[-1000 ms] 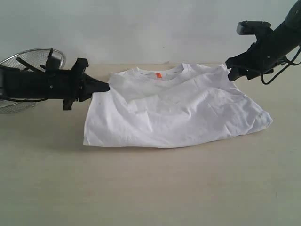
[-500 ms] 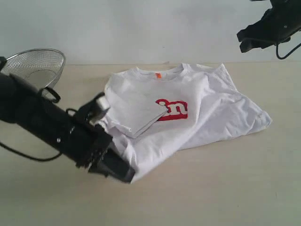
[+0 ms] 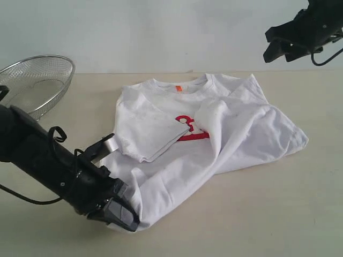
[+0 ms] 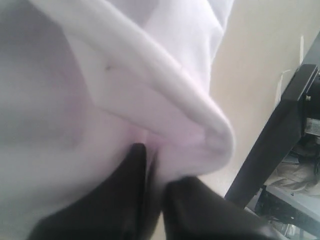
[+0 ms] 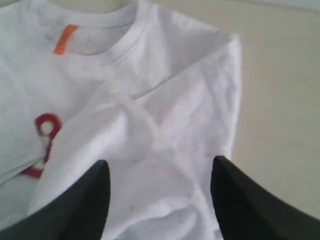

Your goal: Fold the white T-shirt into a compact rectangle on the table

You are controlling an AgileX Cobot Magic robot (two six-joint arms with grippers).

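LEFT: my left gripper (image 4: 155, 165) pinches a hem corner of the white T-shirt (image 3: 241, 134), low on the table (image 3: 257, 214), likely to carry it over | SHIRT: rumpled, half-folded, spreading ahead of that grip | RIGHT: my right gripper (image 5: 159, 167) hovers above the sleeve, jaws apart, empty, clear of the fold

Folds of the white T-shirt (image 3: 236, 134) cover most of its red lettering (image 3: 185, 122). The left gripper (image 3: 126, 218) has its jaws' tips sunk in the T-shirt's near corner, blurred in the wrist view. The basket (image 3: 37, 80), left of the T-shirt, is cut off by the picture's edge.
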